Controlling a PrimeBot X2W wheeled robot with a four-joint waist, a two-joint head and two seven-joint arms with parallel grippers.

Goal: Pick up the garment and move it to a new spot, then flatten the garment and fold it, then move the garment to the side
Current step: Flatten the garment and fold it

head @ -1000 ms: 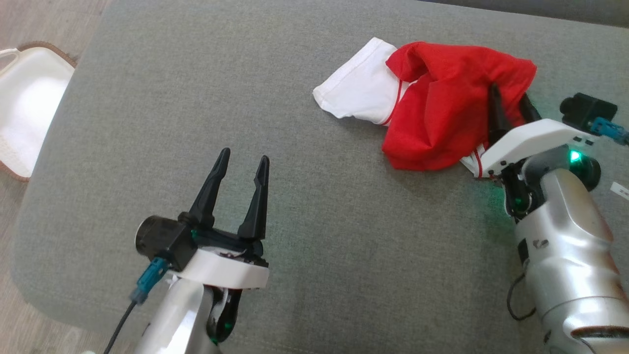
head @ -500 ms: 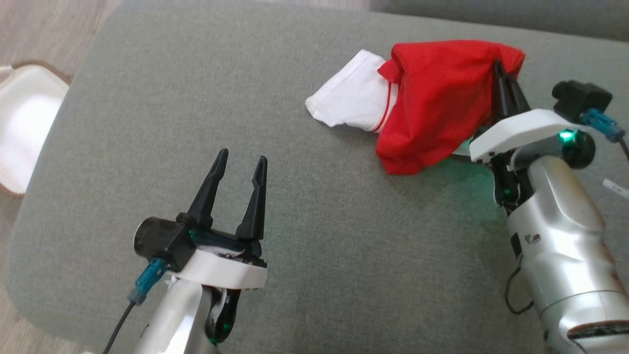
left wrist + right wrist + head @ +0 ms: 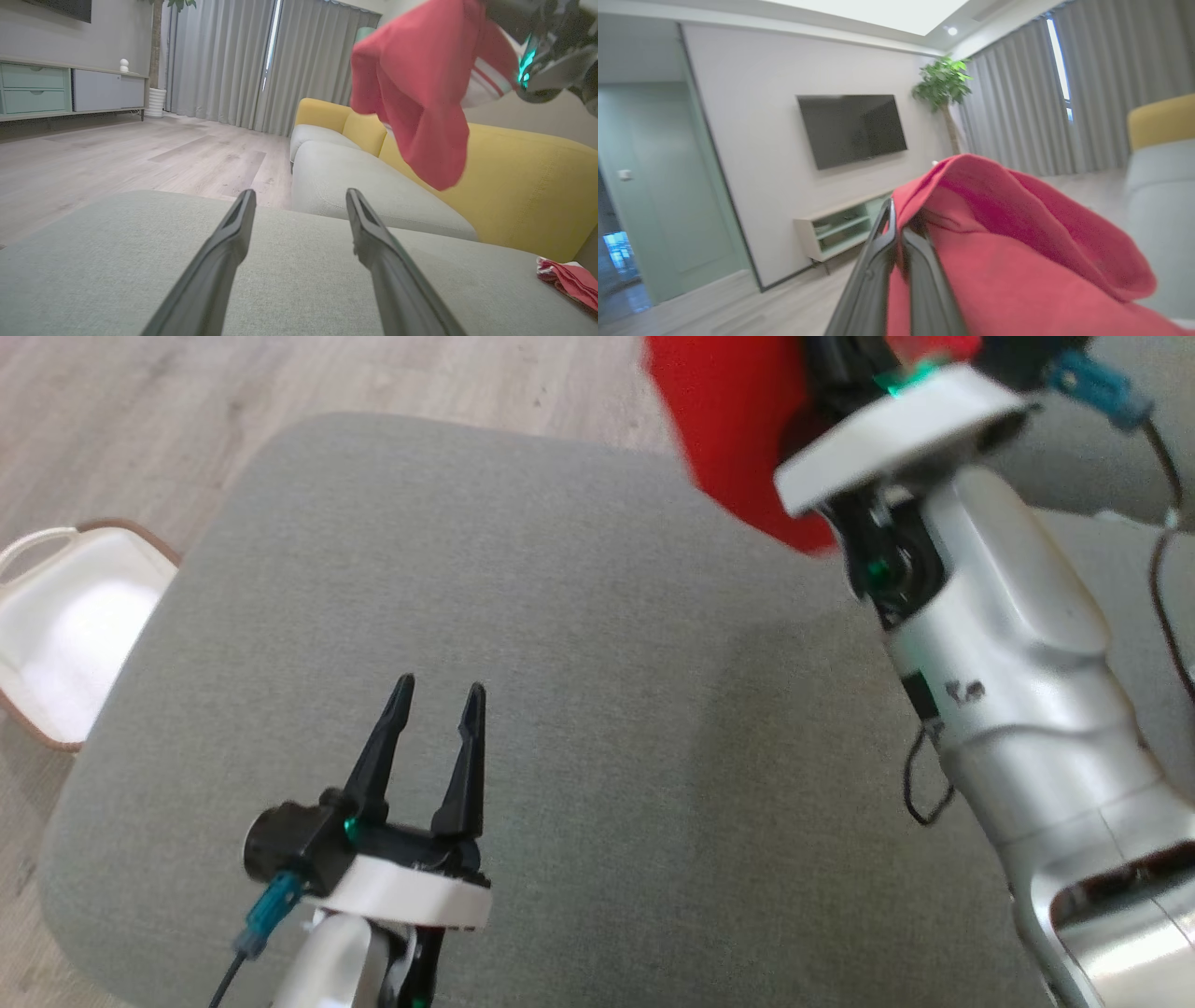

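Garment [image 3: 738, 448] pinched in right hand [image 3: 896, 224], hanging below.

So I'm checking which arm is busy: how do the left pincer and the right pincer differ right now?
The left pincer stands open and empty; the right pincer is shut on the red garment. The left pincer sits low over the grey cushion; the right pincer is up high, with the garment hanging clear of the cushion. Both have two long dark fingers.
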